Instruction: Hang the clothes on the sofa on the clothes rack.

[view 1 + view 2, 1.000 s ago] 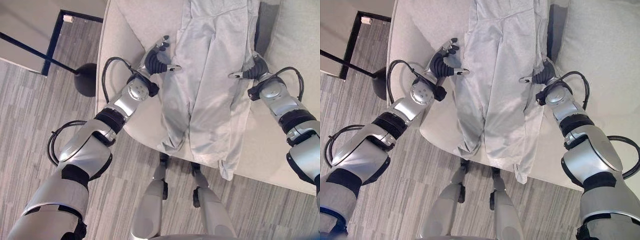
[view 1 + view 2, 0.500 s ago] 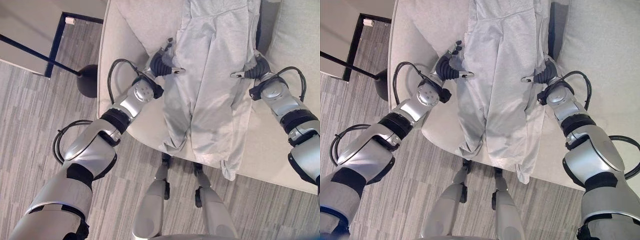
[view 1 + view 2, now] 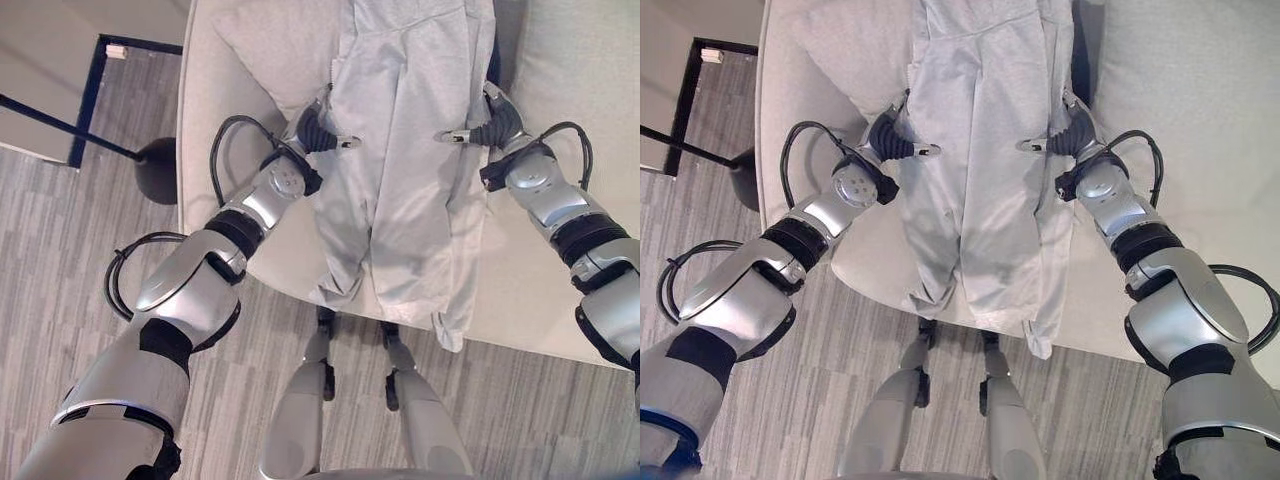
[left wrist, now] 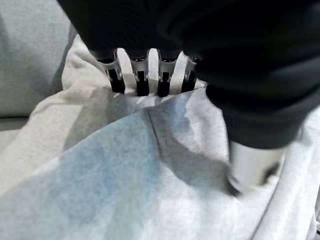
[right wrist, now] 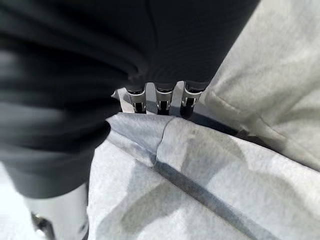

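A light grey garment [image 3: 410, 160] lies lengthwise on the beige sofa [image 3: 215, 110], its lower end hanging over the front edge. My left hand [image 3: 312, 130] is at the garment's left edge, partly tucked under the cloth [image 4: 125, 160]. My right hand [image 3: 492, 126] is at the right edge in the same way, with the cloth's hem [image 5: 165, 135] lying over it. The clothes rack's round black base [image 3: 158, 170] and thin black pole [image 3: 60, 125] stand on the floor left of the sofa.
Black skirting runs along the foot of the wall, edging the grey striped floor [image 3: 60, 260] beyond the rack base. A large pale cushion [image 3: 590, 60] fills the sofa's right side. Something dark [image 3: 1080, 50] shows beside the garment's upper right edge.
Both hands have moved in against the garment's sides and slid under its edges; the left hand was beside the cloth a second ago. The camera has shifted a little.
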Robot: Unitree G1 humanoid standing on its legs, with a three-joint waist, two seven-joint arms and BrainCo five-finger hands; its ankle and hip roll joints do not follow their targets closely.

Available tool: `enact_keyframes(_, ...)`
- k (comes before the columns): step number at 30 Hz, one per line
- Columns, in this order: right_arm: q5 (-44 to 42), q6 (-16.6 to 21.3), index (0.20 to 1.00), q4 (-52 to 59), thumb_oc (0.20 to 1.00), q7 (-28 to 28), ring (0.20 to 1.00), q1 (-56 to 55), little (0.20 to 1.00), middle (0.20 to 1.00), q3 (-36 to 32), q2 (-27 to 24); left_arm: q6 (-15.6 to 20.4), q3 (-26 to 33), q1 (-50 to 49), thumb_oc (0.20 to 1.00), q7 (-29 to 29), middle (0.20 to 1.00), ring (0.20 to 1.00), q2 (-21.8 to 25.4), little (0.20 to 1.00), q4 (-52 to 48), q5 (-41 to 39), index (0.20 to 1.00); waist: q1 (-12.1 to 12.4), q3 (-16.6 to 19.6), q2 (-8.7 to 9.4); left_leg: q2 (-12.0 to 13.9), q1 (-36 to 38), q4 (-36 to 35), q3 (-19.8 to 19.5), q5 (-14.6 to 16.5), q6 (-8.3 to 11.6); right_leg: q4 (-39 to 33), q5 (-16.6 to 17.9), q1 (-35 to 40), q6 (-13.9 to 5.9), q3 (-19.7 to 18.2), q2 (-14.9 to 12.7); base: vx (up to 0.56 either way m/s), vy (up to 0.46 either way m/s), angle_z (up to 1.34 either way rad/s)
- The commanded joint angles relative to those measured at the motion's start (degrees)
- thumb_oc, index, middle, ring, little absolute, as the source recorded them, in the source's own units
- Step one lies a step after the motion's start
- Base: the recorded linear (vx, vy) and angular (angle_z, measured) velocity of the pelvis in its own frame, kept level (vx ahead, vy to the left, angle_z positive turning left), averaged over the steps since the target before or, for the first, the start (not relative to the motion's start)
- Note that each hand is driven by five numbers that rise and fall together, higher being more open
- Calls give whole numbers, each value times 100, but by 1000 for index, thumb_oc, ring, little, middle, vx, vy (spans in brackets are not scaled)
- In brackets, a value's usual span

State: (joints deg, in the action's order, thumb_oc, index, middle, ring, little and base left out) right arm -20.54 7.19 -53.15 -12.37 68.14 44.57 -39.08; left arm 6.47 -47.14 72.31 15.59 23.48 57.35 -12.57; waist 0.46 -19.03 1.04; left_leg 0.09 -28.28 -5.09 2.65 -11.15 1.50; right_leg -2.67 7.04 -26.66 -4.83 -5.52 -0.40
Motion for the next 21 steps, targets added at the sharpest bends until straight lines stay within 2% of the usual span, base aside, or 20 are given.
enact_keyframes(1, -125, 277, 200, 37, 200, -212, 200, 976, 200, 200, 110, -206, 209, -77, 954, 200, -471, 200, 200, -729, 200, 409, -41, 200, -186, -263, 74, -30, 133, 9, 74, 157, 529, -233, 300, 183, -545, -82, 3, -11, 2, -12)
enact_keyframes(13, 77, 380, 200, 737, 200, -317, 200, 268, 200, 200, -370, -560, 217, 132, 823, 200, -308, 200, 200, -418, 200, 40, 88, 200, -215, -191, 66, 3, 287, 9, 118, 209, 521, -233, 259, 304, -534, -79, 36, -3, -3, -2)
enact_keyframes(21, 829, 558, 200, 1808, 200, -714, 200, -671, 200, 200, -1447, -1216, 438, 732, 332, 200, 113, 200, 200, 621, 200, -1149, 226, 200, -105, 7, -15, 33, 546, 9, 67, 277, 522, -233, 105, 615, -512, 17, 60, -2, -65, 0)
